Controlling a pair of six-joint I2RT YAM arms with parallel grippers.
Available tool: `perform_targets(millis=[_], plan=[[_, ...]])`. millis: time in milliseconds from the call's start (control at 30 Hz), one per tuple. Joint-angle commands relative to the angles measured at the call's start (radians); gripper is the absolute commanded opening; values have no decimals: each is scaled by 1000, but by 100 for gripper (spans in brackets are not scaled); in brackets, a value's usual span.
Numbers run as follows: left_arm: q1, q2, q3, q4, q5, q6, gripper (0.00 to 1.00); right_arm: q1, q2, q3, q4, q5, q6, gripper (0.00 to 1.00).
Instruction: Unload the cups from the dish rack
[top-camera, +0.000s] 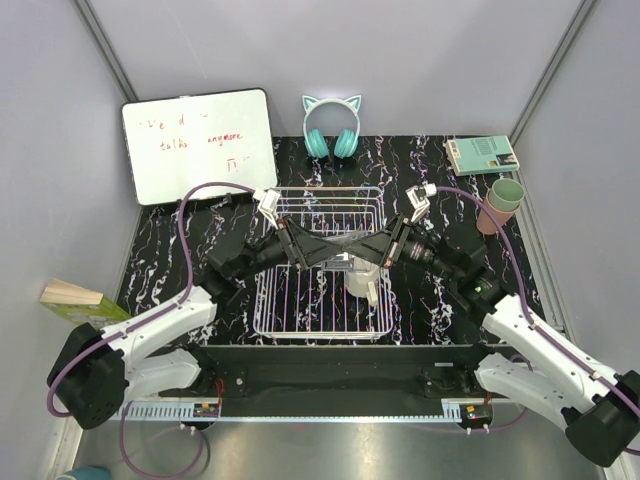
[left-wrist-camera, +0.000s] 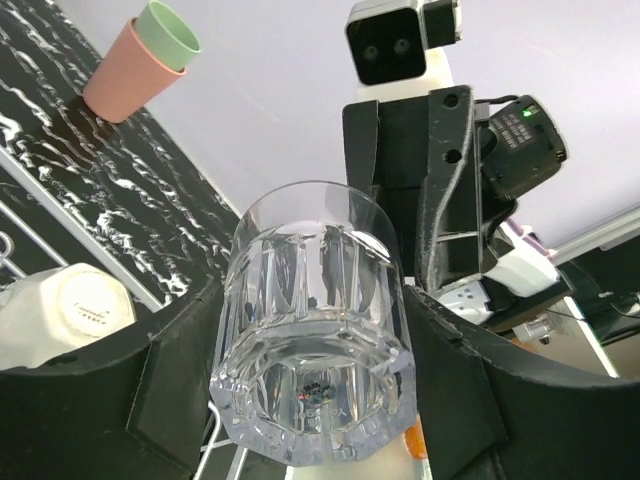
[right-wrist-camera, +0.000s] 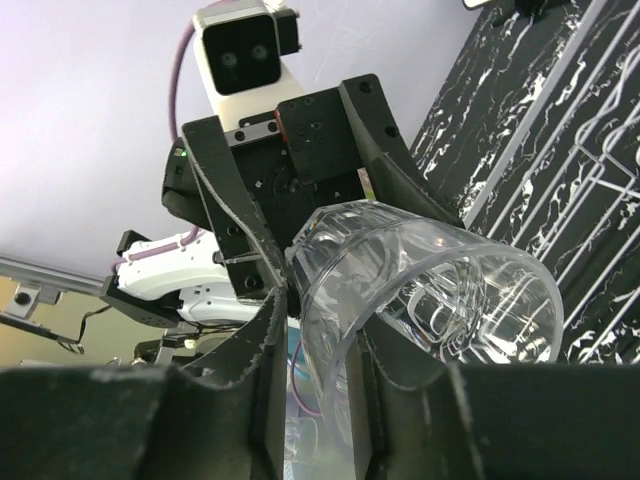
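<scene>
1. Top camera: high behind the arm bases, looking down over the whole table (top-camera: 420, 165) and dish rack (top-camera: 320, 334).
2. Left wrist camera: tight on the clear glass (left-wrist-camera: 310, 330), facing the right arm (left-wrist-camera: 445, 170).
3. Right wrist camera: equally close, facing the left arm (right-wrist-camera: 300, 140); both wrist views share that glass.

Whiteboard (top-camera: 200, 145), teal headphones (top-camera: 331, 128), teal book (top-camera: 481, 154)
</scene>
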Motion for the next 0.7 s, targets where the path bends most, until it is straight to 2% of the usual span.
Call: perform_targets(millis=[0, 200, 333, 467, 600, 633, 667], plan=[[-10, -17, -12, 95, 30, -2, 0, 19, 5, 33, 57, 82, -44, 25], [-10, -16, -27, 112, 30, -5, 0, 27, -13, 25, 34, 115, -37, 33], [-10, -14, -32, 114, 33, -5, 0, 27, -32, 27, 23, 142, -42, 48], [-10, -10, -37, 129, 35, -13, 0, 27, -18, 32, 31, 137, -42, 49], [-10, -8, -47, 135, 37, -17, 0, 27, -4, 27, 48, 126, -36, 28], [-10, -8, -49, 135, 37, -19, 0, 28, -1, 30, 49, 126, -34, 17], [-10, -10, -50, 135, 38, -19, 0, 28, 4, 29, 56, 125, -33, 12]])
